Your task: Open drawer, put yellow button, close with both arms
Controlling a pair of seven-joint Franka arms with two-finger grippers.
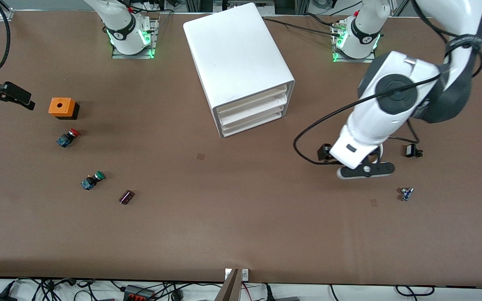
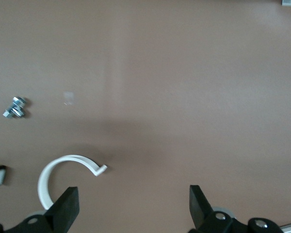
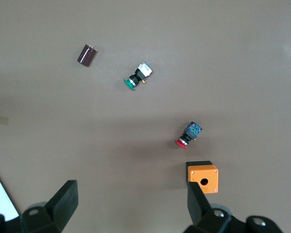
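Note:
The white cabinet [image 1: 241,58] stands toward the robots' bases, mid-table, and its stacked drawers [image 1: 251,110] are all shut flush. The yellow button is in view on the table. My left gripper [image 2: 133,196] hangs open over bare table toward the left arm's end, with nothing between its fingers; in the front view the white left hand [image 1: 364,142] hides it. My right gripper [image 3: 131,196] is open and empty, up over the table beside the yellow button [image 3: 203,177]. The right arm's black hand [image 1: 6,94] shows at the right arm's end of the table.
Near the yellow button [image 1: 62,107] lie a red-capped button [image 1: 68,137], a green-capped button [image 1: 93,180] and a dark cylinder [image 1: 126,197]. By the left hand lie a white curved clip [image 2: 68,170], a pair of bolts [image 1: 406,193] and a small black-and-white part [image 1: 411,151].

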